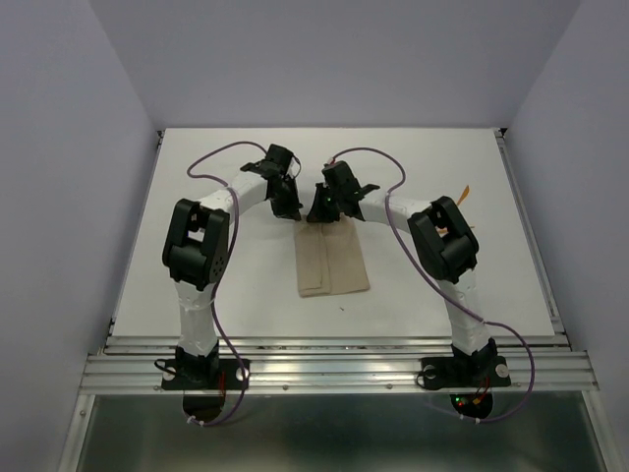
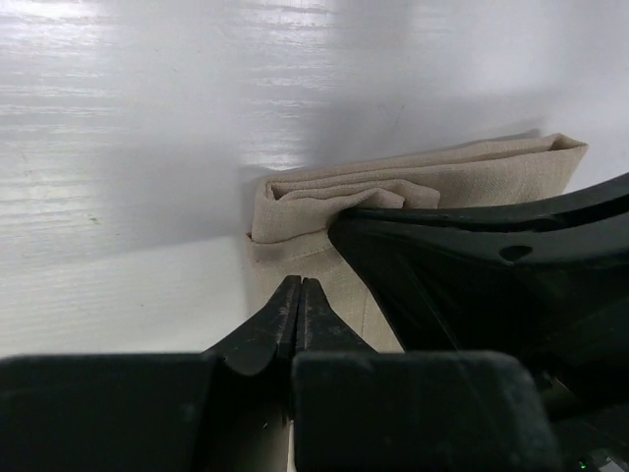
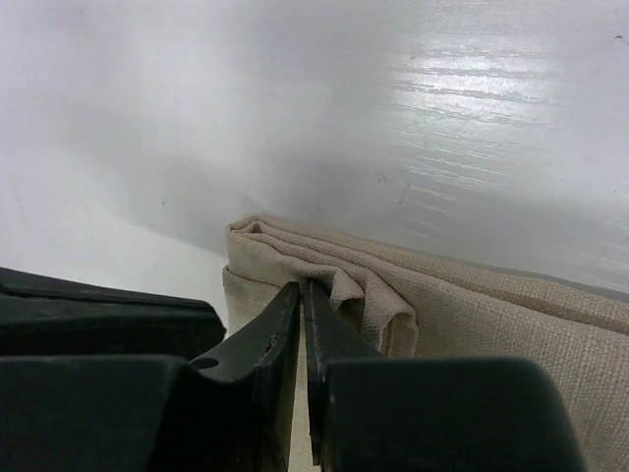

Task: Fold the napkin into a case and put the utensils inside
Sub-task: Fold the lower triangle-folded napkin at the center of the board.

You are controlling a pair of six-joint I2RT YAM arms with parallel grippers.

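White counter [image 1: 197, 246] between plain lilac walls, found in order. The napkin [image 1: 332, 264] lies near the middle of it, folded into a narrow layered oblong, with its far end under both arms. The right end effector [image 3: 302, 290] is clenched on a raised fold of the top layer at that far end. The left end effector [image 2: 300, 300] sits just beside it, jaws pressed together and tips on the cloth. Whether a layer is nipped between them I cannot tell.

Assessment: the step in hand appears to be opening or shaping the mouth of the pouch. To do it well, the right arm should lift only the top layer, low and slowly. The left should pin the layers beneath so the oblong neither slides nor unfolds.

Count: one napkin; two end effectors; one orange utensil [image 1: 466, 194], lying well apart from the cloth on the right of the counter. A second utensil is not seen.
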